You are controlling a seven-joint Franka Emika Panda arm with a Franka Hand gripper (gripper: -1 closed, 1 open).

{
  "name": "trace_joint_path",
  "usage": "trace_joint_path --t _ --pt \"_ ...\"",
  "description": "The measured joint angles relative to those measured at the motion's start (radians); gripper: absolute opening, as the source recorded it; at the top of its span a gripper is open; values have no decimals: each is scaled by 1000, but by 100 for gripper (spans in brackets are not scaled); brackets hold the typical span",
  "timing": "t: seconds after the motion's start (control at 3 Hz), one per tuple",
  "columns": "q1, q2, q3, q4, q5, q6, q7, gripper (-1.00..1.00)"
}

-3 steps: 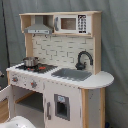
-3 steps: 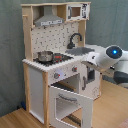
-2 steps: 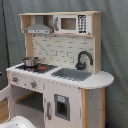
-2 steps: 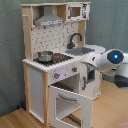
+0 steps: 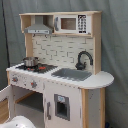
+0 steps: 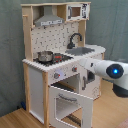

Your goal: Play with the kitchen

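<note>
In the second exterior view, the white robot arm with its glowing blue ring sits nearest, at the second exterior view's right — whether its fingers are spread or closed I cannot tell. Just behind it stands the kitchen, white panels edged in pale wood, its oven door hanging open over the wooden floor. A metal pot rests on the stovetop; the curved black faucet arches over the grey sink.

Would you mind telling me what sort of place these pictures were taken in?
Probably a lab or studio set up for robot trials, not a real kitchen: a toy play kitchen stands on a wood floor before a grey curtain backdrop, with a robot arm beside it.
</note>
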Motion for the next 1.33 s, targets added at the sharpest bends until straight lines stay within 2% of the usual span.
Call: trace_joint_path --t 0.67,1.0,1.33 --pt "-63 -45 65 79 -186 65 -8 100" --pt "-95 -65 92 107 -248 142 -6 100" --pt "-118 -92 119 117 -285 235 12 100"
